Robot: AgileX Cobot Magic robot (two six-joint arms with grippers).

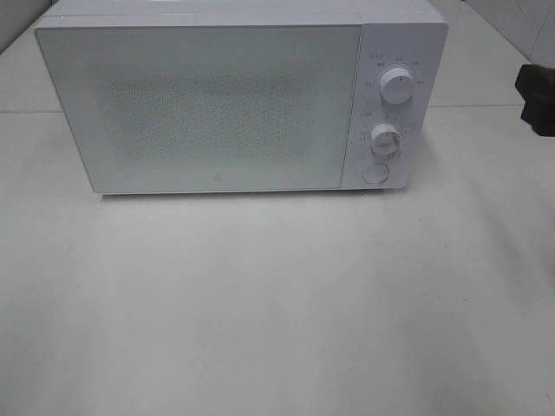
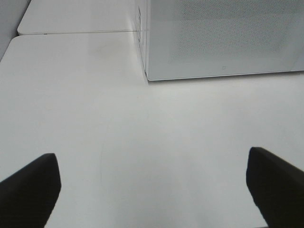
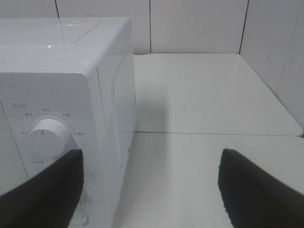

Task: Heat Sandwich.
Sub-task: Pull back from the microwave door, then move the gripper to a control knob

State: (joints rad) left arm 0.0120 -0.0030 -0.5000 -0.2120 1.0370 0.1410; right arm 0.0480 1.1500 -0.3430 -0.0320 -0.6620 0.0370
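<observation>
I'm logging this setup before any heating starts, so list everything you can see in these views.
microwave: one, white, door shut, at the back of the table
upper knob: one, white, on the microwave's control panel
lower knob: one, white, under the upper knob
button: one, white, round, below the lower knob
table: one, white, under the microwave
wall tiles: several, white, behind the table
left gripper: one, black, open, over bare table
right gripper: one, black, open, beside the control panel

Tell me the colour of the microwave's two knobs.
White, both the upper knob and lower knob, matching the microwave; clearest in the exterior high view.
</observation>
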